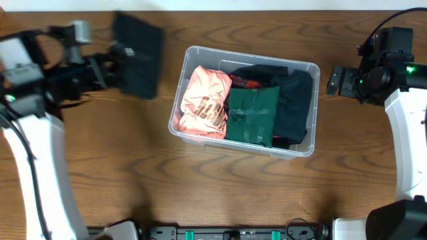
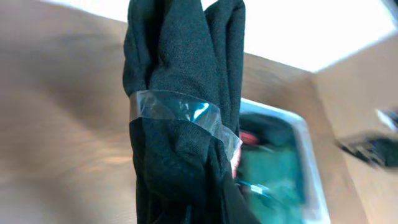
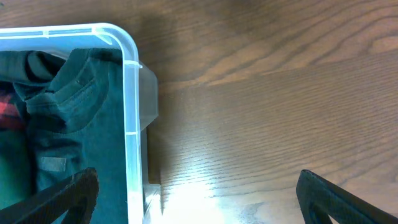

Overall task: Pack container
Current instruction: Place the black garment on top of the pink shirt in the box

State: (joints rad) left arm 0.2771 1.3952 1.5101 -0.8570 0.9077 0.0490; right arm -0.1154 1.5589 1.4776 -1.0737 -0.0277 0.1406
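Overhead, left gripper (image 1: 119, 52): clamped on dark bundle (image 1: 139, 57).
Overhead, container (image 1: 240, 144): near, at 4 o'clock from the bundle; long axis roughly 9 to 3; pink garment (image 1: 203, 100) and green garment (image 1: 252, 115) inside.
Overhead, right gripper (image 1: 335, 81): just beside the container's 3 o'clock end, nearer but carrying nothing.
Left wrist, dark bundle: bound with tape (image 2: 177, 109), filling the view; container behind at 4 o'clock.
Right wrist, fingers (image 3: 74, 193): spread wide; container corner at 9 o'clock.
Next move, as judged: carry toward 4 o'clock by left arm.
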